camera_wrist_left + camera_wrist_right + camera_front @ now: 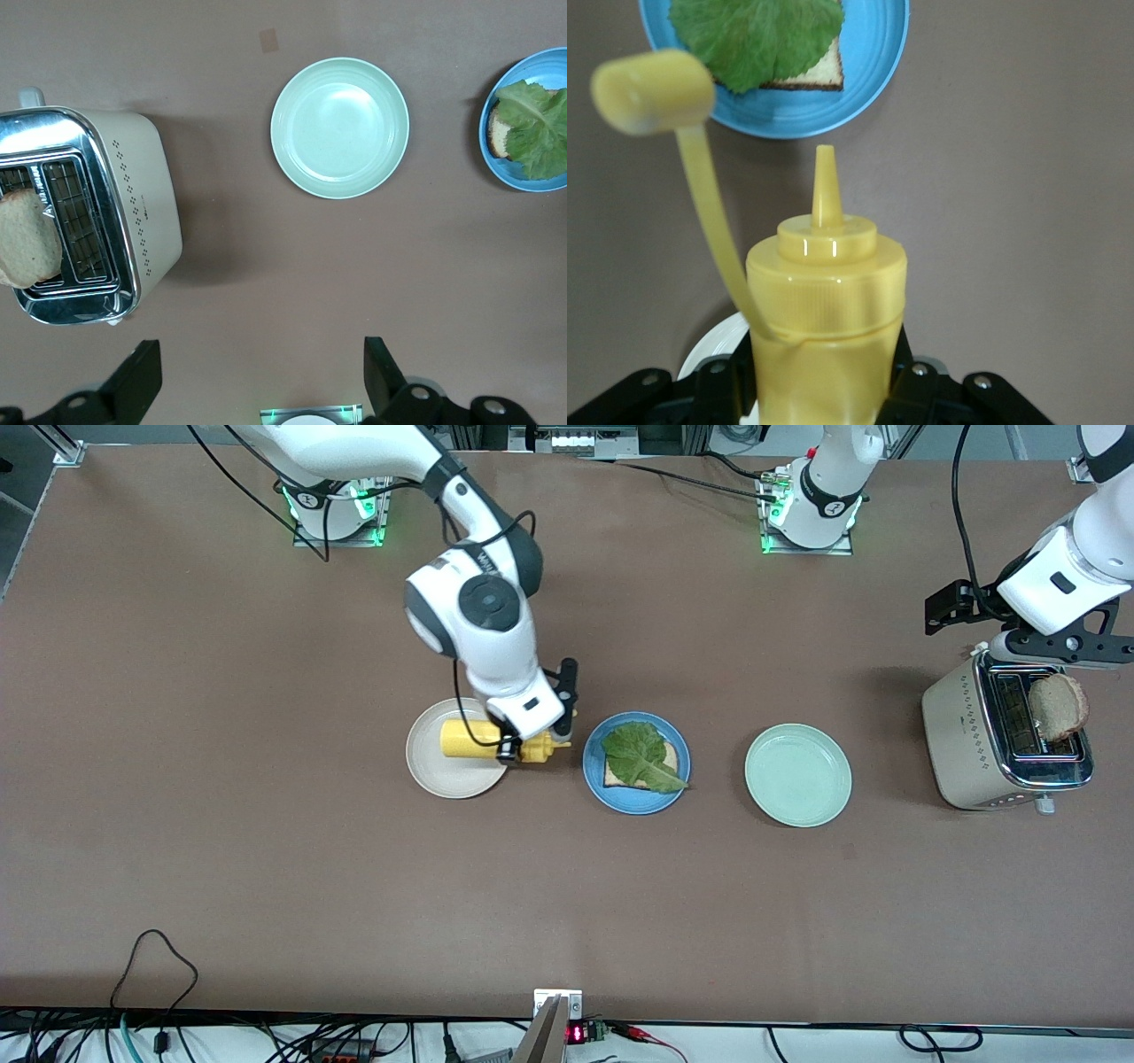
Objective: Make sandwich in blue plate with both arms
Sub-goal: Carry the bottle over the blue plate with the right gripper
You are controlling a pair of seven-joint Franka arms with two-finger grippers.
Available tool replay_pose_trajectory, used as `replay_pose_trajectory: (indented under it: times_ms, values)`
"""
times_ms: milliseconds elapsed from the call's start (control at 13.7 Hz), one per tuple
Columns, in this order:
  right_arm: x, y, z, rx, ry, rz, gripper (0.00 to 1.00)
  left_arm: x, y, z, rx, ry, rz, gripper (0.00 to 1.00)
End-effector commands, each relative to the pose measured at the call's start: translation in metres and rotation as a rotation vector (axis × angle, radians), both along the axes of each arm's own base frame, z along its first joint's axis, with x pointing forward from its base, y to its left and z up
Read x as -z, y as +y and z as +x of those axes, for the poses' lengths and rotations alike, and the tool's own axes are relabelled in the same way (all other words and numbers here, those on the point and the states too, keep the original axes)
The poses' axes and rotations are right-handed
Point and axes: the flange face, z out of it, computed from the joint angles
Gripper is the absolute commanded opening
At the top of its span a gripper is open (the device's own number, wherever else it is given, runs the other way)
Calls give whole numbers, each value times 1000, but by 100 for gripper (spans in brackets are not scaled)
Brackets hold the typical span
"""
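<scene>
The blue plate (635,795) holds one tan bread slice (671,759) with a green lettuce leaf (640,754) on top; all three also show in the right wrist view, the plate (873,71). A second bread slice (1059,707) sticks up out of the toaster (966,735). My right gripper (523,748) is shut on a yellow squeeze bottle (474,739), held sideways over the cream-white plate's (443,775) edge. Its nozzle (824,181) points toward the blue plate and its cap (651,88) hangs open. My left gripper (257,381) is open and empty above the toaster.
A pale mint-green plate (797,775) sits between the blue plate and the toaster, also in the left wrist view (340,127). The toaster stands at the left arm's end of the table. Cables lie along the table edge nearest the front camera.
</scene>
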Motion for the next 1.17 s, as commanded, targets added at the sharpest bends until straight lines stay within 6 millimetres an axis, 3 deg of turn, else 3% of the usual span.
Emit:
replay_pose_trajectory:
  times_ms: [0,292,731,950,1097]
  values:
    - [-2,40,-8,-2,-102,-71,12,-4,4,0,-4,4,13,100]
    - [16,85,-35,-65,-223,-215,11,-4,5,0,-5,4,13,100]
    - [55,105,-43,-102,-293,-305,12,-3,5,0,-5,6,13,100]
    - [42,96,-31,-80,-287,-290,12,-3,5,0,-7,7,13,100]
    - [20,77,-13,-59,-226,-238,12,-3,6,-1,-8,10,13,100]
